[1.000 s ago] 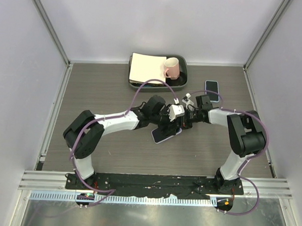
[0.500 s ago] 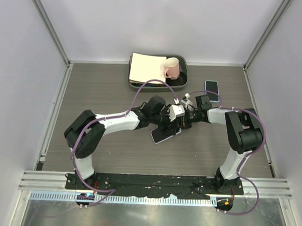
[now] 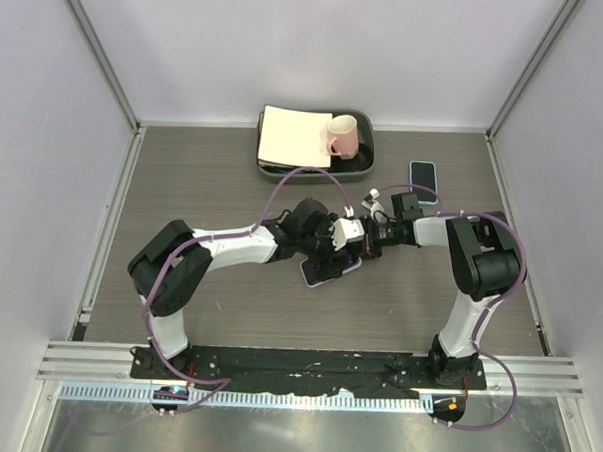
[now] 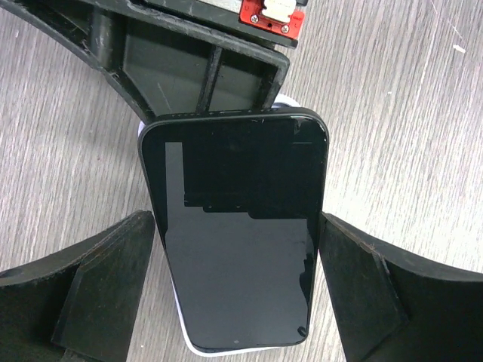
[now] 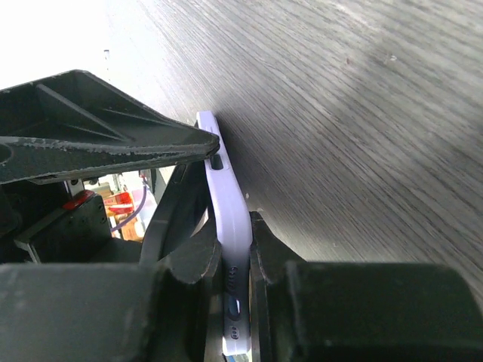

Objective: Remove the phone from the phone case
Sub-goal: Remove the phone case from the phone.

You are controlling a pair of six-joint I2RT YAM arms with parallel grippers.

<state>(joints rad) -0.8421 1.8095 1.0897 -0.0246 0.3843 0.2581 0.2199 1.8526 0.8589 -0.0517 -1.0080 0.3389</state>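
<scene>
A black phone (image 4: 238,226) lies face up in a lavender case (image 5: 226,181) in the middle of the table, also seen in the top view (image 3: 327,272). My left gripper (image 4: 238,222) has one finger against each long side of the phone, screen up between them. The case rim (image 4: 226,348) shows under the phone's near end. My right gripper (image 5: 235,241) is shut on the end of the case, pinching its edge. In the top view the left gripper (image 3: 325,259) and the right gripper (image 3: 361,249) meet over the phone.
A second dark phone (image 3: 423,179) lies on the table at the back right. A dark tray (image 3: 362,167) at the back holds a paper pad (image 3: 290,135) and a pink mug (image 3: 342,138). Grey walls enclose the table.
The left gripper has shifted slightly to the left. It has opened wider; the right grip looks unchanged.
</scene>
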